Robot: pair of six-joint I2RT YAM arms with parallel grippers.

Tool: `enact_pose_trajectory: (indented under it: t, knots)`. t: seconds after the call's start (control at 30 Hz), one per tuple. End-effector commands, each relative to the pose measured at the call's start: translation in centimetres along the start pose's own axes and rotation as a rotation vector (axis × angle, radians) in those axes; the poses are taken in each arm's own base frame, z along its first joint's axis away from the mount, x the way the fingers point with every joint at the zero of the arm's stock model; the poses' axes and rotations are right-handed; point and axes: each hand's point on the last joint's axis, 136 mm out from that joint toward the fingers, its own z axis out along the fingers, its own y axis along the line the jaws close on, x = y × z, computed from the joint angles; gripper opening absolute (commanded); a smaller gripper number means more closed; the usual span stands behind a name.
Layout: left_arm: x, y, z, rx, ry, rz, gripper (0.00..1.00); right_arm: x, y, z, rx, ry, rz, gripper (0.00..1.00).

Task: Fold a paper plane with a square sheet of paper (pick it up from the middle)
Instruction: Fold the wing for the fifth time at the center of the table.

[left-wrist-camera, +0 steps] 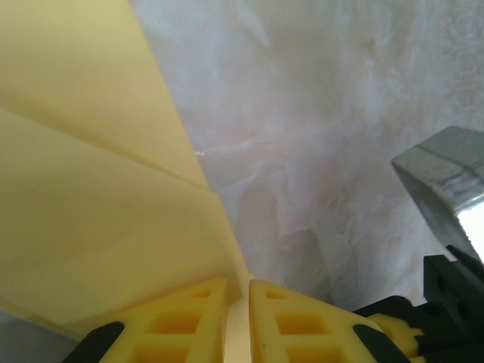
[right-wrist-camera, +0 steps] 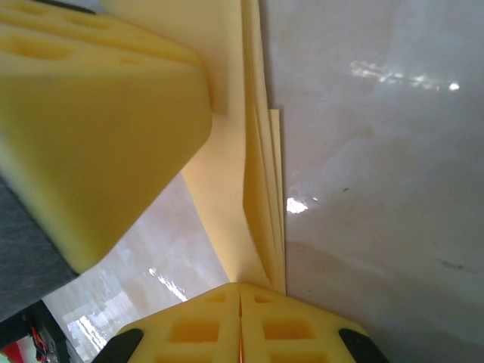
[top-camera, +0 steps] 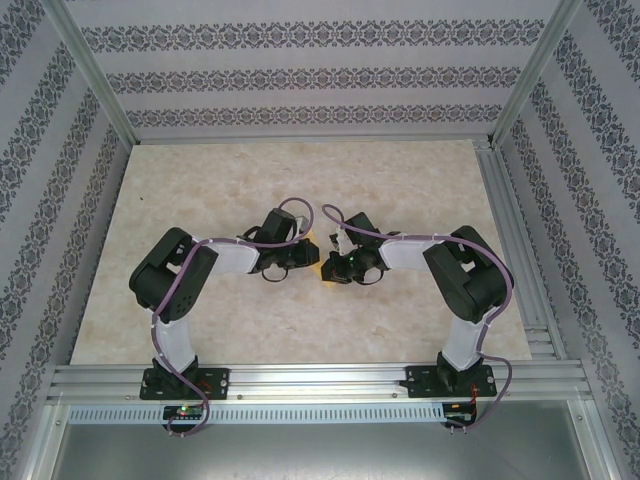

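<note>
- Working mid-fold, by the look of it: holding the square sheet of paper [top-camera: 318,262], already creased into several layers, between both arms over the middle of the table [top-camera: 200,190]; hard telling whether lifted clear or brushing the surface.
- Clamping the left fingers [left-wrist-camera: 189,325] on one end of the sheet, a sliver of yellow showing in the narrow slit between them.
- Clenching the right fingers [right-wrist-camera: 198,327] tight on the stacked layers at the other end, pads meeting on the paper.
- Judging the folding roughly midway: layered flaps showing, no slim pointed shape yet.
- Calling next, probably, for drawing the crease sharp, moving both grips together to avoid tearing the thin paper.
- Crowding close: the left fingers looming just beside the paper in the right wrist view, a grey metal part [left-wrist-camera: 442,181] sitting near in the left wrist view; leaving little room for turning either wrist.
- Standing clear of the work: frame rails [top-camera: 300,375] along the table's near edge.
</note>
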Motion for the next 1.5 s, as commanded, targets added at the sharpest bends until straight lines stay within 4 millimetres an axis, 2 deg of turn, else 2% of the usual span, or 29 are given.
enact_pose_trajectory:
  t: [0.0,0.1,0.2,0.43,0.57,0.77,0.93,1.1,1.3,1.47]
  knots:
    - [-0.4,0.2,0.5,-0.026,-0.008,0.007,0.16,5.2,-8.6,1.3,0.317,0.134,0.119,0.08]
    - [-0.2,1.1,0.5,-0.055,0.002,-0.003,0.16,4.7,-7.8,1.0,0.290,0.119,0.111,0.08]
    - [0.2,1.6,0.6,-0.077,0.011,-0.010,0.16,3.0,-5.8,0.2,0.235,0.065,0.088,0.09]
    - [0.9,2.5,1.0,-0.097,0.036,-0.025,0.15,-1.9,1.3,-2.8,0.007,-0.111,0.015,0.18]
    - [0.9,2.5,1.2,-0.095,0.043,-0.026,0.15,-3.1,3.2,-4.3,-0.035,-0.163,-0.022,0.19]
    - [0.9,2.4,1.2,-0.091,0.043,-0.026,0.15,-2.2,1.9,-2.3,-0.018,-0.095,0.006,0.12]
    - [0.8,2.2,1.3,-0.084,0.043,-0.025,0.15,-1.9,1.2,-0.8,-0.012,-0.059,0.019,0.11]
    - [0.3,2.0,1.0,-0.079,0.038,-0.017,0.16,-0.7,-1.5,-0.2,0.078,-0.018,0.056,0.11]
    - [-1.2,2.6,0.2,-0.076,0.023,0.005,0.18,2.3,-5.7,0.0,0.226,0.058,0.092,0.10]
    - [-2.5,3.5,0.2,-0.050,0.019,0.025,0.19,3.4,-7.1,0.3,0.258,0.086,0.113,0.10]
